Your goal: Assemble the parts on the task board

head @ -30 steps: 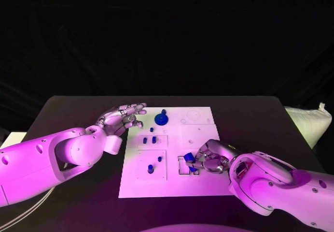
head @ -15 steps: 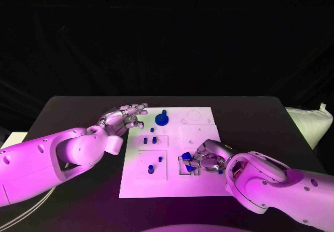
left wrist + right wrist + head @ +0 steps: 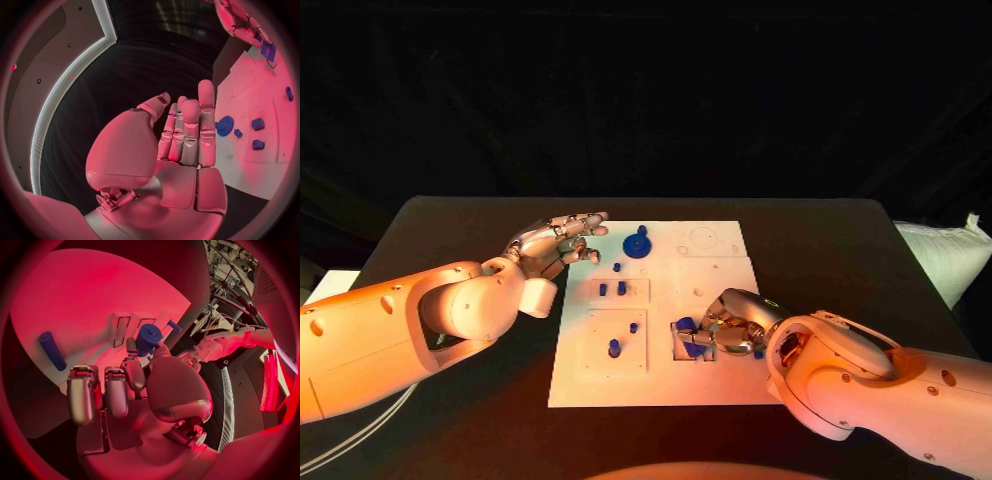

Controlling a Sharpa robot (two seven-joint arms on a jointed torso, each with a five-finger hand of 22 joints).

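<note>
Two white arms reach over the black table (image 3: 473,215), one from each side of the task board (image 3: 711,385), the white plate lying in the middle of it.

The left hand (image 3: 560,240) hangs at the far left corner of the board, just beside the round blue part (image 3: 638,243) that stands there, and it does not touch this part. In the left wrist view the fingers (image 3: 190,130) are stretched out straight and lie close side by side, the thumb stands a little apart, and nothing is between them.

The right hand (image 3: 728,325) is low over the near right part of the board, at the rectangular slots. Its fingers are curled in around a short blue cylinder (image 3: 149,339); the right wrist view shows this piece pinched between the thumb and the fingertips (image 3: 132,371), close above the two slots. In the head view the same blue part (image 3: 687,325) shows at the hand's inner side.

Several more blue parts are on the plate. A small pair (image 3: 612,288) stands in the inset on the left side, and two single pieces (image 3: 615,347) sit in the larger inset nearer to the robot. One long blue peg (image 3: 52,350) lies flat on the white surface, close beside the right hand.
</note>
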